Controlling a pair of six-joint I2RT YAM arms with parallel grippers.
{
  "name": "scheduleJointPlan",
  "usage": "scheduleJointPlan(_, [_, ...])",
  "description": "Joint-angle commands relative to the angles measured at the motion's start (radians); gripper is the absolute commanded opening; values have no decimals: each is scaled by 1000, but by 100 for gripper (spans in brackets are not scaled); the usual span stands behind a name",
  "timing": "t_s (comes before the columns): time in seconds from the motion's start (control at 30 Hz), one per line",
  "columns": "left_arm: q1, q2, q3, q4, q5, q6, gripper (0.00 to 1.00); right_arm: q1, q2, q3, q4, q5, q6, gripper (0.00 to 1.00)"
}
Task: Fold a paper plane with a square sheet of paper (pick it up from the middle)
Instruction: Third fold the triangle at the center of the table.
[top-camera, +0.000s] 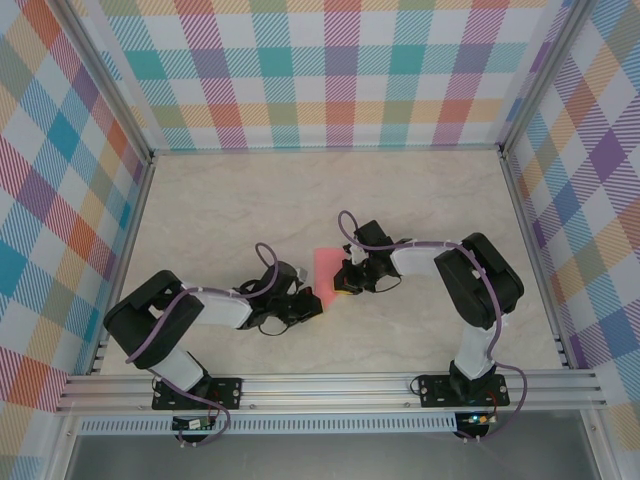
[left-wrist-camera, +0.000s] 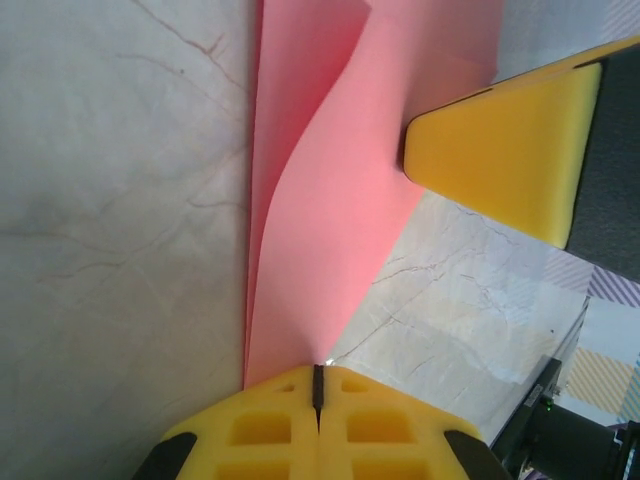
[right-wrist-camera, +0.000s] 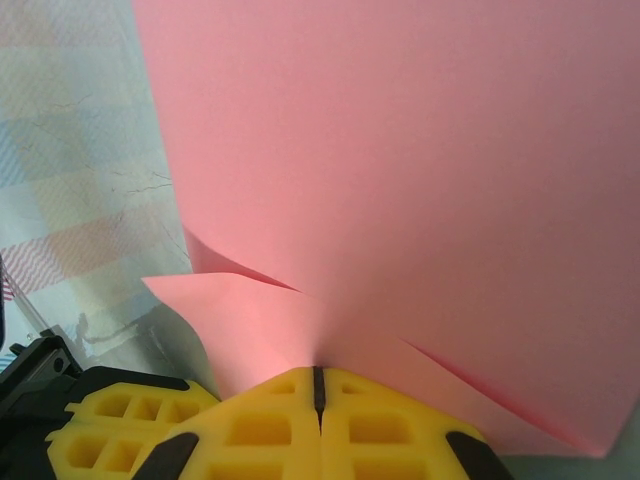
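Both jaws pinch the paper (right-wrist-camera: 400, 180), edges cropped.

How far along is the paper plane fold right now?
Done: the square sheet of paper looks doubled over, two pink layers showing at the left wrist. In hand: the left pincer and right pincer are both shut on it, the sheet bowing between them. Left: no pointed nose or wings yet.

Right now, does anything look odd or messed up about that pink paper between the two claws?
The pink sheet isn't flat: pinched by the left claw and the right claw, it bows off the table in a wave, with puckers spreading from the right pinch. No tear shows; it may be mid-fold.
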Motion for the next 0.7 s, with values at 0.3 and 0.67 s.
scheduleJointPlan(0.3, [18, -181, 112, -239, -57, 81, 1, 1, 68, -23, -100, 119, -12, 0])
scheduleJointPlan(0.67, [13, 10, 157, -211, -43, 70, 0, 1, 63, -19, -103, 115, -8, 0])
